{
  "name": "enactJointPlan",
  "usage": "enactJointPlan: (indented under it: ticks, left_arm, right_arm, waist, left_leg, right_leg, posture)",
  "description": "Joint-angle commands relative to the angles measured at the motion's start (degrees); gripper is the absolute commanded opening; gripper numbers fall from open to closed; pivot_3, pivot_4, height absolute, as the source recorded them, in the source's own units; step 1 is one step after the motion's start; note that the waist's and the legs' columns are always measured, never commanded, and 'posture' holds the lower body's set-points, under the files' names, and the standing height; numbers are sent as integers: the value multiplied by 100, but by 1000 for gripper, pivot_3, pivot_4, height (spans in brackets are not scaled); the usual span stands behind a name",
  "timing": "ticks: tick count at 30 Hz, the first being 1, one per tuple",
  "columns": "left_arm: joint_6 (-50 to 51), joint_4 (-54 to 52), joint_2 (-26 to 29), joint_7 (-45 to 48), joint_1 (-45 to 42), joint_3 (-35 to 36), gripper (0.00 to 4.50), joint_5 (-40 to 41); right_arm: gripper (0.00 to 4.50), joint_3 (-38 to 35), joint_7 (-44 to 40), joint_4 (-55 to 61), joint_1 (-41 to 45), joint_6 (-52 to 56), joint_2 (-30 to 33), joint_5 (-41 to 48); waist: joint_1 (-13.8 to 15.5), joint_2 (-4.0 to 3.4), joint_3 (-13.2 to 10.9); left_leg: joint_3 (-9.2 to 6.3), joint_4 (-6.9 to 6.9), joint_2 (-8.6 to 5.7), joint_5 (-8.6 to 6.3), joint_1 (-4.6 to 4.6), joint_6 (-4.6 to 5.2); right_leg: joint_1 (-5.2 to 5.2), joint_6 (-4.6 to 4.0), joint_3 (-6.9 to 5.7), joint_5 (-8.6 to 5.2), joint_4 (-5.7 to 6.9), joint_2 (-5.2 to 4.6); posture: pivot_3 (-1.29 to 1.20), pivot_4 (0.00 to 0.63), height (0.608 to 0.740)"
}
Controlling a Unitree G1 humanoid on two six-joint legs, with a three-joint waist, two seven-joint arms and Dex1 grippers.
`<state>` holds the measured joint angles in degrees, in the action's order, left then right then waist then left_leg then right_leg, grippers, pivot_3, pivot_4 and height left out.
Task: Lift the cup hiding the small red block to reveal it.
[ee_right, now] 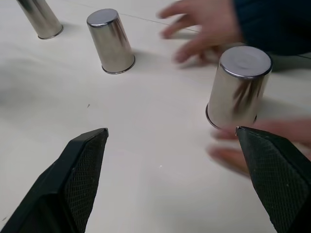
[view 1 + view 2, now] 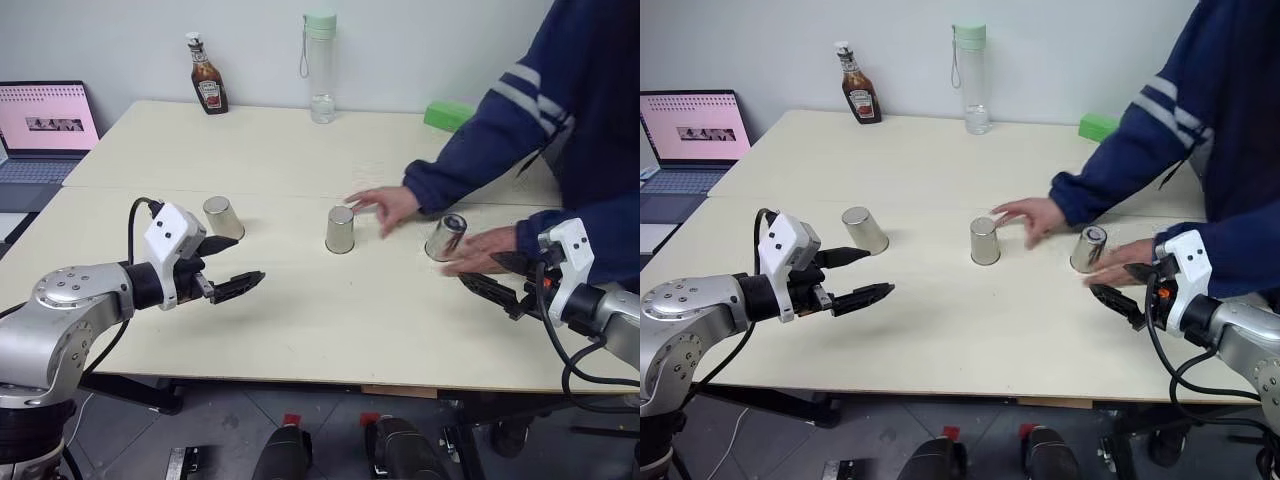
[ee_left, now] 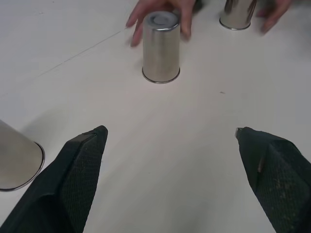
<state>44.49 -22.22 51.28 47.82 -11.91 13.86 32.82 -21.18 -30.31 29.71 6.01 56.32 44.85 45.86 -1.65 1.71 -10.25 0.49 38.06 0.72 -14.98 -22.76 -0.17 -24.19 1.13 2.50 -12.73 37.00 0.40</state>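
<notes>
- The left gripper (image 2: 232, 268) hovers above the table (image 2: 300, 320) nearest the robot, nearer than the middle cup and to its left, its two black fingers spread wide with nothing between them.
- The right gripper (image 2: 492, 283) hovers on the other side, nearer than the right cup; in its wrist view the fingers (image 1: 80, 179) stand wide apart and hold nothing.
- Three silvery tapered metal cups stand upside down in a row across the table: the left cup (image 2: 222, 217), the middle cup (image 2: 340, 229) and the right cup (image 2: 446, 237). All look alike.
- The small red block shows in none of the cups' surroundings, so which cup covers it cannot be told.
- The right wrist view shows the right cup (image 1: 238, 87) close up, with a person's fingers just beside its base; the left wrist view shows the middle cup (image 3: 161, 47) upright, a hand just behind it.
- Two hands of a person in a dark blue sleeve: one hand (image 2: 385, 207) just right of the middle cup, the other hand (image 2: 482, 250) at the right cup.
- Beyond the middle cup, at the far edge: one ketchup bottle (image 2: 207, 76), one clear water bottle (image 2: 320, 66), one green block (image 2: 448, 115).
- One laptop (image 2: 42, 130) stands far left of the middle cup, off the table.
</notes>
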Motion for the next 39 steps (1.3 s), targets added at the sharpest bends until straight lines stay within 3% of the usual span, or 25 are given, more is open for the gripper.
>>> enactJointPlan:
  ticks: [1,7,12,16,21,30,31,39]
  left_arm:
    - [-79,-161,-101,-119,-44,34,4500,39]
    - [-781,21,-1072,-643,-270,-875,4500,-545]
    - [-2009,1483,-2203,-1418,-1063,-1855,4500,-1787]
    - [-2683,2868,-3027,-1699,-1804,-1993,4500,-2089]
    - [-3421,4368,-3669,-1705,-2524,-2157,4500,-2405]
    - [-4493,6562,-4194,-1719,-3659,-2018,4500,-2705]
    - [-4583,6728,-4217,-1710,-3751,-1990,4134,-2714]
    - [-5064,7438,-4236,-1303,-4104,-1859,2690,-2755]
  right_arm:
    - [4459,-75,1,221,78,-43,39,104]
    - [4459,506,-7,911,-14,-591,-405,22]
    - [4459,984,204,760,202,-1201,-775,-574]
    - [4459,1105,214,685,256,-1330,-790,-790]
    - [4459,1060,291,745,246,-1302,-839,-788]
    - [4459,921,587,1048,110,-1090,-934,-644]
    - [4500,905,627,1077,104,-1065,-947,-633]
    - [4500,754,806,1104,30,-1050,-925,-604]
  waist:
    - [0,0,0]
    - [3,1,2]
    - [32,2,2]
    - [52,5,4]
    - [60,5,5]
    - [68,6,4]
    - [75,6,4]
    - [62,7,4]
  left_leg:
    - [0,0,0,0,0,0]
    - [-4,0,1,0,-1,0]
    - [-6,12,-2,0,-2,0]
    - [9,22,-9,1,-3,1]
    - [12,12,-10,0,-9,3]
    - [6,14,-11,0,-10,3]
    - [7,15,-12,0,-10,3]
    - [7,10,-12,0,-12,3]
  right_leg:
    - [0,4,0,2,0,0]
    - [3,15,2,8,-3,-1]
    - [6,31,-3,19,0,2]
    - [9,45,-3,28,-1,0]
    - [2,45,1,29,-4,0]
    - [2,47,-4,30,-1,2]
    - [2,48,-3,30,-1,2]
    - [0,48,-4,30,-4,1]
  posture:
    - [0,150,740]
    - [0,150,740]
    - [0,150,740]
    - [0,150,740]
    - [0,150,740]
    - [0,150,740]
    - [0,150,740]
    - [0,150,740]
